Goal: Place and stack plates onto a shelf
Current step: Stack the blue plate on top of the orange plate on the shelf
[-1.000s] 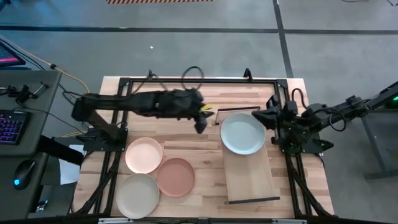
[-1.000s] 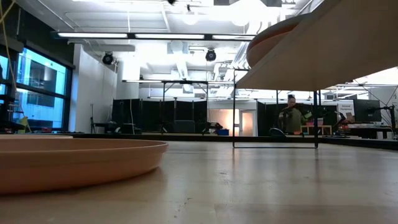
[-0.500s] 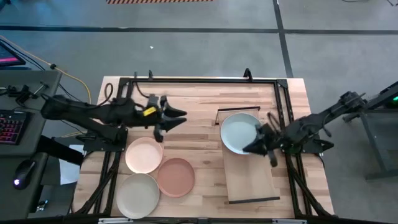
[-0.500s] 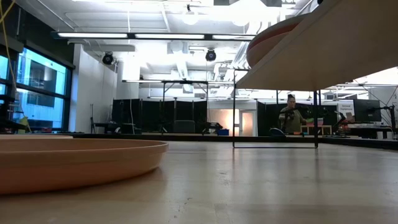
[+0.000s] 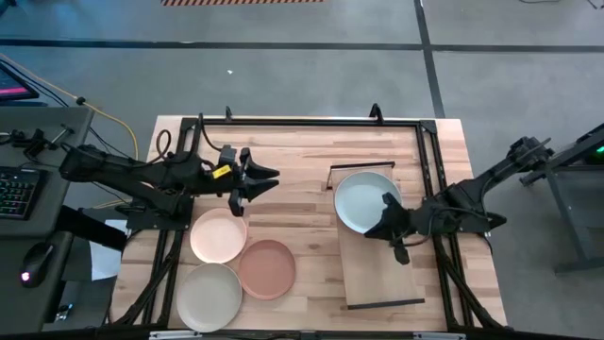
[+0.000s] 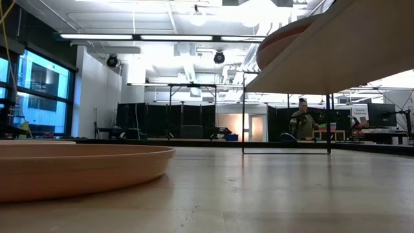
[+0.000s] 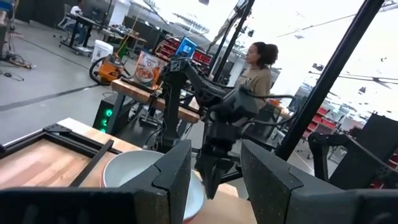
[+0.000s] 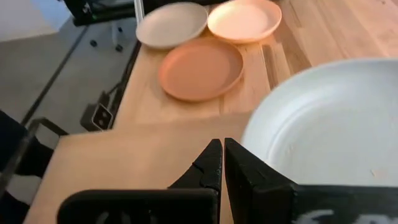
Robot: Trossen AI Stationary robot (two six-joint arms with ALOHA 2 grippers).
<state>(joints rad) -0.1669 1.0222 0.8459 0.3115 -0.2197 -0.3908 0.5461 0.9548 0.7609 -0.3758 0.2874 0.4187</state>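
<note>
A pale blue-grey plate [image 5: 366, 201] lies on the far end of the light-wood shelf [image 5: 377, 276]. In the low view a reddish plate rim [image 6: 284, 37] shows above the shelf board [image 6: 343, 52]. Peach [image 5: 219, 235], terracotta [image 5: 267, 269] and sage-cream [image 5: 209, 296] plates rest flat on the table's near left. My right gripper [image 5: 373, 230] is shut, just above the bare shelf board [image 8: 155, 149] beside the blue-grey plate's near rim [image 8: 273, 124]. My left gripper [image 5: 260, 186] hovers open over the table's left half, pointing at the shelf [image 7: 216, 168].
Dark frame rails [image 5: 302, 121] run along the table's far and side edges. The shelf's near half is bare between its dark end rails [image 5: 385, 304]. Bare tabletop lies between the plates on the left and the shelf. A person [image 7: 258, 71] stands in the room beyond.
My left gripper has drawn back from the shelf's far end toward the table's left and now hangs over the left half. My right gripper has moved from the blue-grey plate's far right side toward the near edge, ending at the plate's near rim. The plates have stayed put.
</note>
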